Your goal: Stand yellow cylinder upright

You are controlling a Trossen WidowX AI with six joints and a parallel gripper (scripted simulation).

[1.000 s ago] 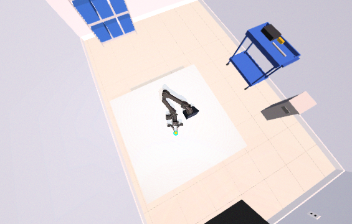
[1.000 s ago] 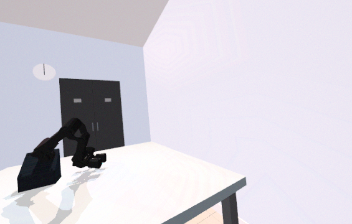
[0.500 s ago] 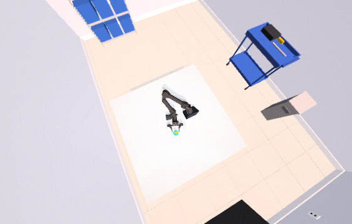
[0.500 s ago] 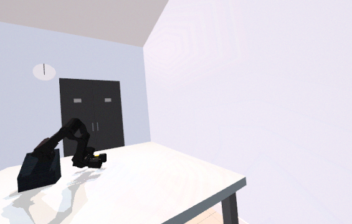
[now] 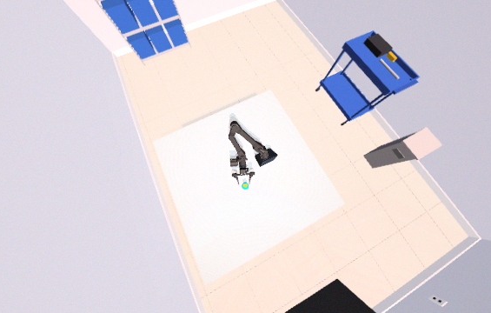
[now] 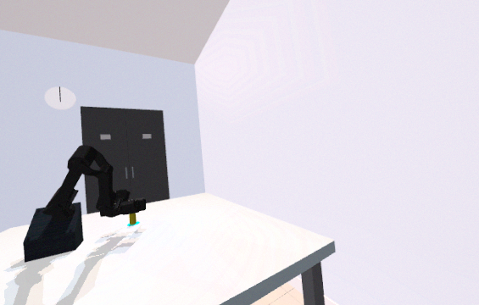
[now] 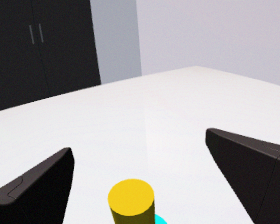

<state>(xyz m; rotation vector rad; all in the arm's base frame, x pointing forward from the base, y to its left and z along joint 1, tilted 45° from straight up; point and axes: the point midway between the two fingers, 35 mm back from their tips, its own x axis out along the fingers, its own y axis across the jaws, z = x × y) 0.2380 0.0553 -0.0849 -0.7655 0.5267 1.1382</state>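
The yellow tall cylinder [image 5: 245, 185] [image 6: 132, 219] [image 7: 131, 197] stands upright on the cyan circle [image 6: 136, 223] [image 7: 161, 220]. From above, cyan shows all around it. In the wrist view its round top and a little of its side show at the bottom; its foot is out of that view. My gripper [image 5: 244, 181] [image 6: 142, 204] [image 7: 140, 145] is open and empty, with the fingers wide apart. In the exterior view it is level above the cylinder's visible part and hides its top. In the wrist view no finger touches the cylinder.
The white table top [image 5: 210, 230] [image 6: 231, 237] [image 7: 116, 115] carries the arm's dark base [image 5: 267, 157] [image 6: 54, 235]. Dark shadows of the arm fall on the table in the exterior view. A dark cabinet [image 6: 108, 123] [image 7: 41, 60] and a blue cart [image 5: 349, 97] stand beyond the table.
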